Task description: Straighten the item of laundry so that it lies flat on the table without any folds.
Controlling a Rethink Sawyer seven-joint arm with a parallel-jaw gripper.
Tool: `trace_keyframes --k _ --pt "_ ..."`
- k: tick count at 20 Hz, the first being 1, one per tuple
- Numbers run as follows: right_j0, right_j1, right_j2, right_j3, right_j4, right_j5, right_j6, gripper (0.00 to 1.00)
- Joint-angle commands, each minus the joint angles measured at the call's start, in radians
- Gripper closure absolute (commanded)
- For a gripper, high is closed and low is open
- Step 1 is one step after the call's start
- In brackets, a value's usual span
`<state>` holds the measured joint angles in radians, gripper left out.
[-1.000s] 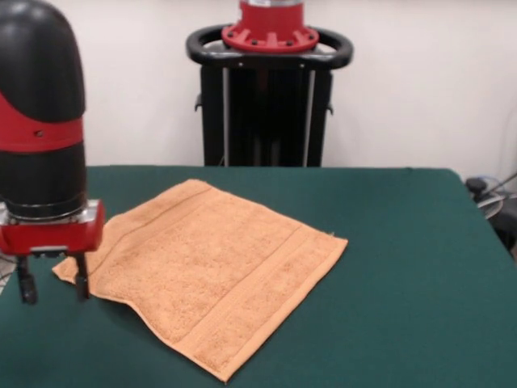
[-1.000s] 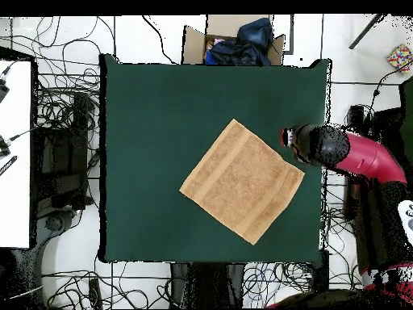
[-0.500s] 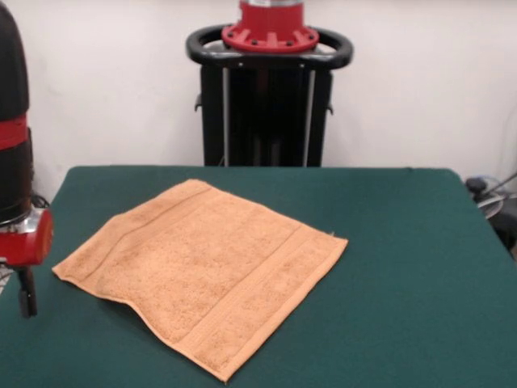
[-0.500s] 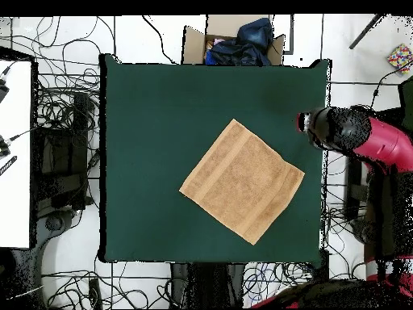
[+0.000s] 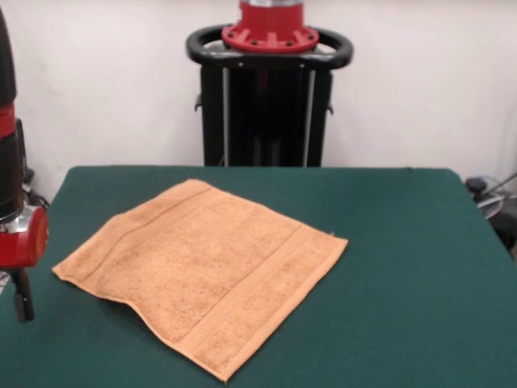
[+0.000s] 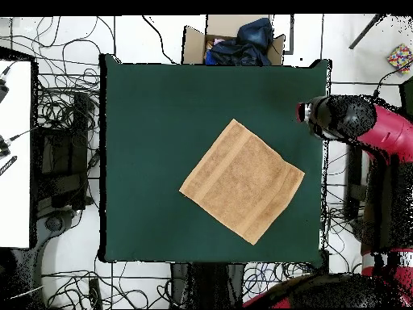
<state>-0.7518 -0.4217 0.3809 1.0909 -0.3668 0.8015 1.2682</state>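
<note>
The light-orange towel [image 5: 202,271] lies spread in a single layer on the dark green table [image 5: 404,242], turned like a diamond, with a slight ripple along its near-left edge. In the overhead view the towel [image 6: 242,180] sits right of the table's [image 6: 161,105] middle. My gripper [image 5: 18,295] hangs at the left edge of the front view, beside the towel's left corner and clear of it, holding nothing. Most of it is cut off by the picture's edge. In the overhead view the gripper's head [image 6: 310,113] is at the table's right edge, apart from the towel.
The black pedestal [image 5: 269,89] stands behind the table's far edge. An open cardboard box with dark cloth [image 6: 234,40] sits beyond the table's top edge. Cables cover the floor around it. A white surface [image 6: 14,153] lies at far left.
The arm has drawn away from the towel's corner to the table's edge, leftward in the front view. The towel has not moved.
</note>
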Motion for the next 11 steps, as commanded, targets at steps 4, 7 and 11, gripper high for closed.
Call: trace_keyframes --k 4,7,11 --pt "0.064 -0.029 -0.005 0.137 0.008 0.014 0.076 0.00" --pt "0.067 -0.025 -0.006 0.127 0.006 0.016 0.072 0.00" --pt "0.076 -0.036 -0.012 0.122 0.001 0.018 0.071 0.00"
